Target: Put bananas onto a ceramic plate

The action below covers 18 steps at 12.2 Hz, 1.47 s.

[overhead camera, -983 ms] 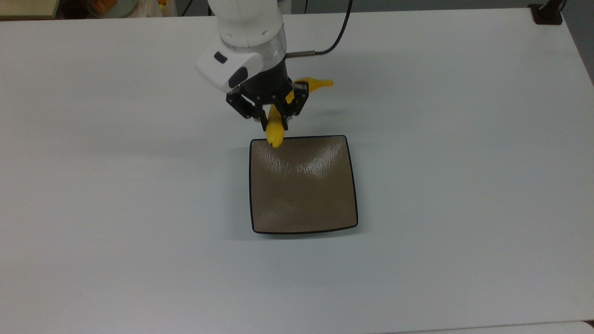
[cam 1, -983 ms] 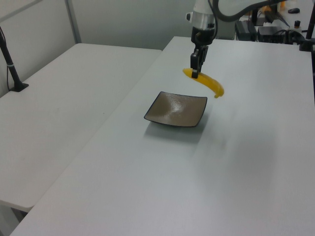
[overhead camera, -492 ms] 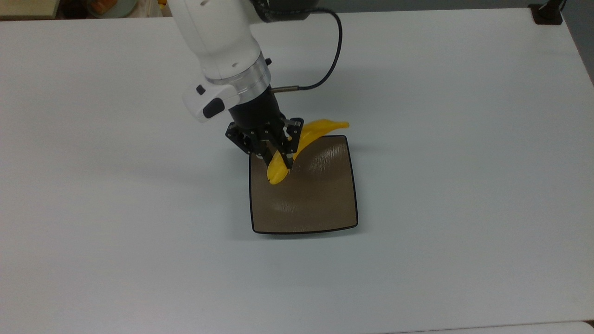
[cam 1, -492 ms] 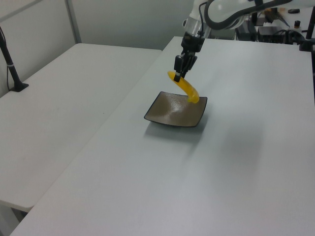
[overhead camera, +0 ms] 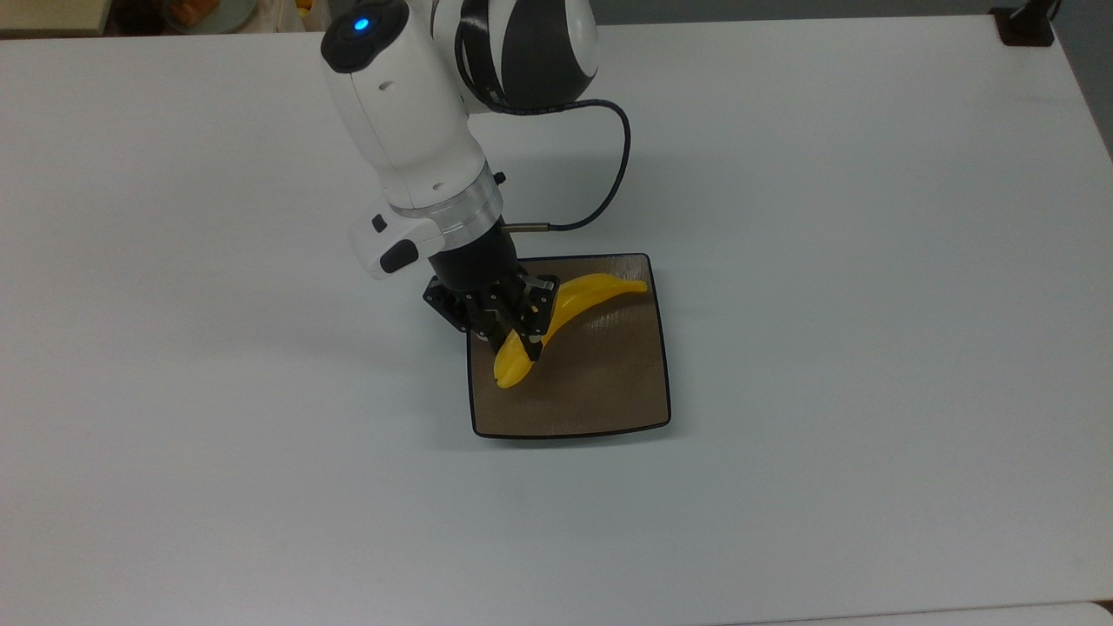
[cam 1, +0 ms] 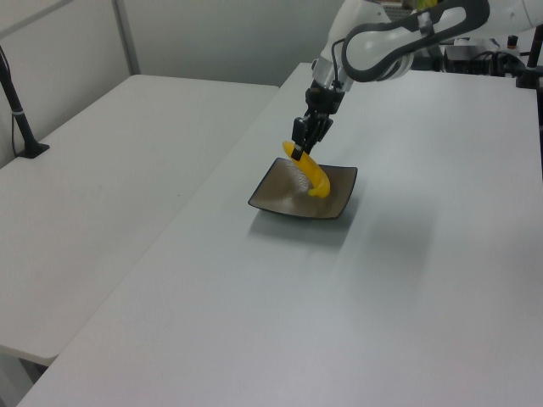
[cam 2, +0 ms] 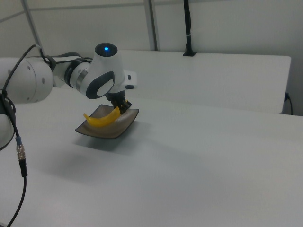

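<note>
Banana (overhead camera: 574,304) clamped in claw (overhead camera: 511,337) over ceramic plate (overhead camera: 609,391)

White Franka arm (overhead camera: 409,130) reaches in from the top view's upper edge, forearm slanting down toward the top view's lower right. Blue status light lit on the joint cap. Silver wrist ring sits below the white forearm shell, then a black flange. Thin black cable (overhead camera: 609,174) loops from the upper arm down to the wrist. Black two-finger gripper (overhead camera: 509,335) points steeply downward, tilted off vertical, fingers closed on the smooth yellow curved banana (overhead camera: 574,300) near one end. In the left view the gripper (cam 1: 303,144) hangs from a bent elbow.
</note>
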Tool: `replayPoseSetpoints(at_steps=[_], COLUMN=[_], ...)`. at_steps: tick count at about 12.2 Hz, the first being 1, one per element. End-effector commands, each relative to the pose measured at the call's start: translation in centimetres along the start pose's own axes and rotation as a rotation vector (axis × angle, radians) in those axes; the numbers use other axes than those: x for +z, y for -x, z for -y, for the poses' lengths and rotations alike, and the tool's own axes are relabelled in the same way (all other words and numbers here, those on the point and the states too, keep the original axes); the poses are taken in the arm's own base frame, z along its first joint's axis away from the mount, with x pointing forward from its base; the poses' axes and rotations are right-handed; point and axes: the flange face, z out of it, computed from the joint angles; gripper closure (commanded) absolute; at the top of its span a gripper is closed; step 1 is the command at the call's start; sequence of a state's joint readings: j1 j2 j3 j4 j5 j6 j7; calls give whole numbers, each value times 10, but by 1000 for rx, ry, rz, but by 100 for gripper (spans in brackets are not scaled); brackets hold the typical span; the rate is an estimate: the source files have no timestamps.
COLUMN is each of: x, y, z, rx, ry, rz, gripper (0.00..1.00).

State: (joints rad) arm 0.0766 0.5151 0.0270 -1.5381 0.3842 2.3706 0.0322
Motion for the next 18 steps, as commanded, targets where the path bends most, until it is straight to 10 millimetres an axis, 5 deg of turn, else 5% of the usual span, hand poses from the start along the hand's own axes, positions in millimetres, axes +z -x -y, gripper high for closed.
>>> replayPoseSetpoints(at_steps=[1,3,8,12,15,18], x=[14,15,15,-5,-79,-186], y=[8,8,9,7,20,43], z=[-4,-3,0,8,13,12], rx=[23,20,15,13,-3,-68], ry=[-4,-4,-5,-9,-3,107], rz=[-4,-2,-5,-13,75,173], gripper=[79,70,0,0,0,0])
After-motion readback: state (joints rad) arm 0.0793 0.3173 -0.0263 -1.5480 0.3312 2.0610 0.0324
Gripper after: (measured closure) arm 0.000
